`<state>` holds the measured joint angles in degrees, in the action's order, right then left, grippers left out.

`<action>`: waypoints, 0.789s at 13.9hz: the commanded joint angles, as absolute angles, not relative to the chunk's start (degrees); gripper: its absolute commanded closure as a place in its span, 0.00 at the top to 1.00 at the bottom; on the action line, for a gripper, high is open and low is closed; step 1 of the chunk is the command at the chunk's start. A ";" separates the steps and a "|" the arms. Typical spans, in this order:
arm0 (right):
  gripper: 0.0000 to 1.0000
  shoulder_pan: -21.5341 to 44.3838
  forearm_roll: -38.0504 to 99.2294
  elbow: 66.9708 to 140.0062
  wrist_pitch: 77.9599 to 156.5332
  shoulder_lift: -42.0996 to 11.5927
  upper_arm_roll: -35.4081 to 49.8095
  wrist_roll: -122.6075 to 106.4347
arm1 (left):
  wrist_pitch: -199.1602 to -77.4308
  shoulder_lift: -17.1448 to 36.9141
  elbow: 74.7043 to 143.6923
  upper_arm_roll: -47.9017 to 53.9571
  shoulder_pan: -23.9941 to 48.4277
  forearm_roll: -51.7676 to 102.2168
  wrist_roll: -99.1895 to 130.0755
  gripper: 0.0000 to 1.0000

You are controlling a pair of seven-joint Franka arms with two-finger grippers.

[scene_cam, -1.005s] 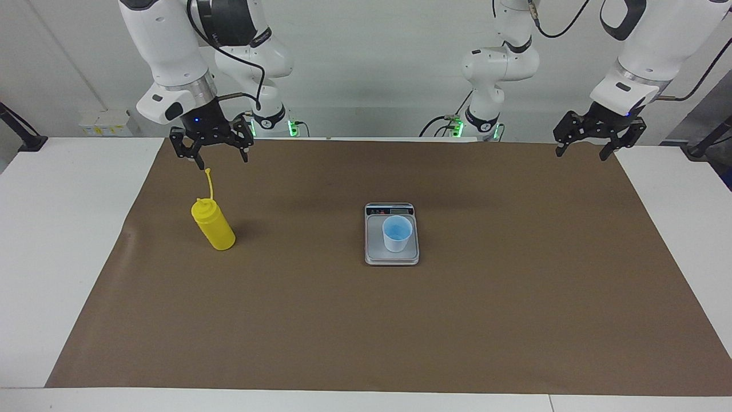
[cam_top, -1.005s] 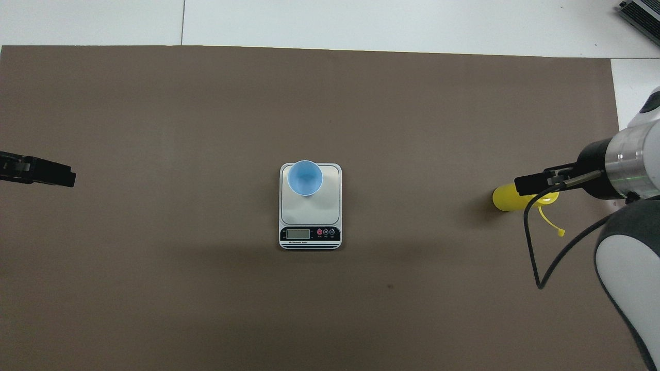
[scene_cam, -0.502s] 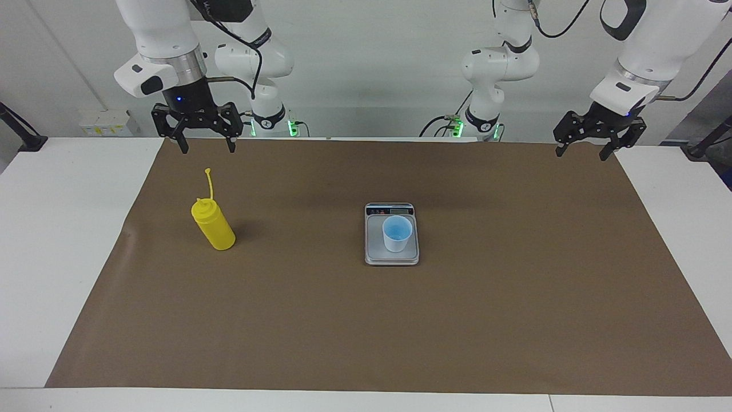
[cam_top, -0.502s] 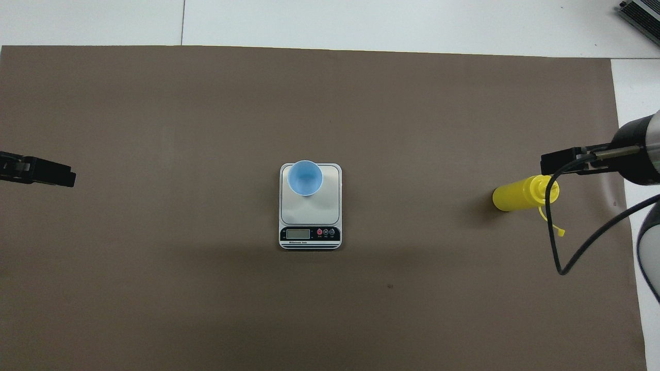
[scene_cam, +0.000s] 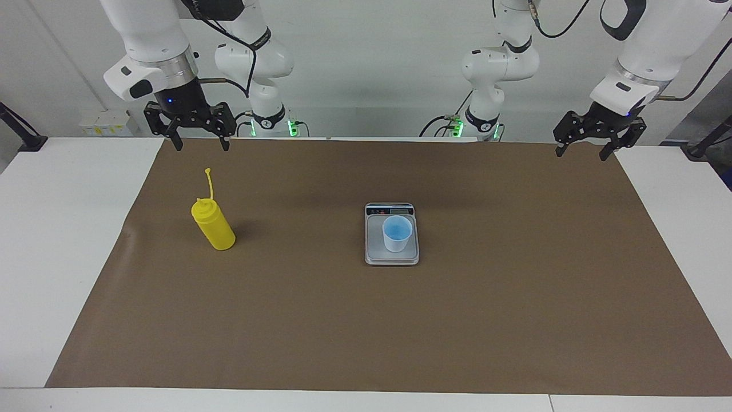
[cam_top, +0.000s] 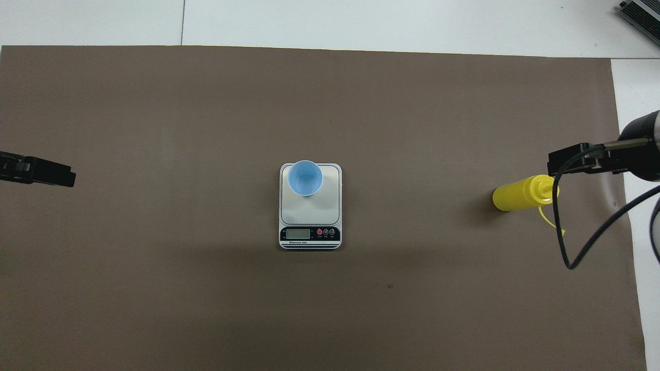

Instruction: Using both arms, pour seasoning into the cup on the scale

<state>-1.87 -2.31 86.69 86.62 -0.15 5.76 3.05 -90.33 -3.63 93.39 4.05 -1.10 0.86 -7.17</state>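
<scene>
Right claw point(scene_cam: 200, 143) and left claw point(scene_cam: 589, 149) gape wide, empty, over mat point(scene_cam: 366, 320) sides.

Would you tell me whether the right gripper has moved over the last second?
Yes. The right gripper has risen and drawn away from the yellow bottle, toward the table's right-arm end.

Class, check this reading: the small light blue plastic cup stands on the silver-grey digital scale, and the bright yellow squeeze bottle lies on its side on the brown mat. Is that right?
One detail is wrong. The bright yellow squeeze bottle stands upright on the brown mat, not on its side, as the facing view shows. The small light blue plastic cup does stand on the silver-grey digital scale.
</scene>
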 commanded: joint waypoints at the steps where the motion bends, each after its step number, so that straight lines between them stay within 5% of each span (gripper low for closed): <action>1: 1.00 -3.77 -2.73 91.48 86.84 2.37 5.80 3.69 | -89.65 -4.13 93.69 4.31 -1.76 1.49 -6.94 1.00; 11: 1.00 -3.96 0.96 92.20 88.94 2.55 5.71 2.99 | -89.65 -4.13 93.69 4.31 -1.76 1.49 -6.94 1.00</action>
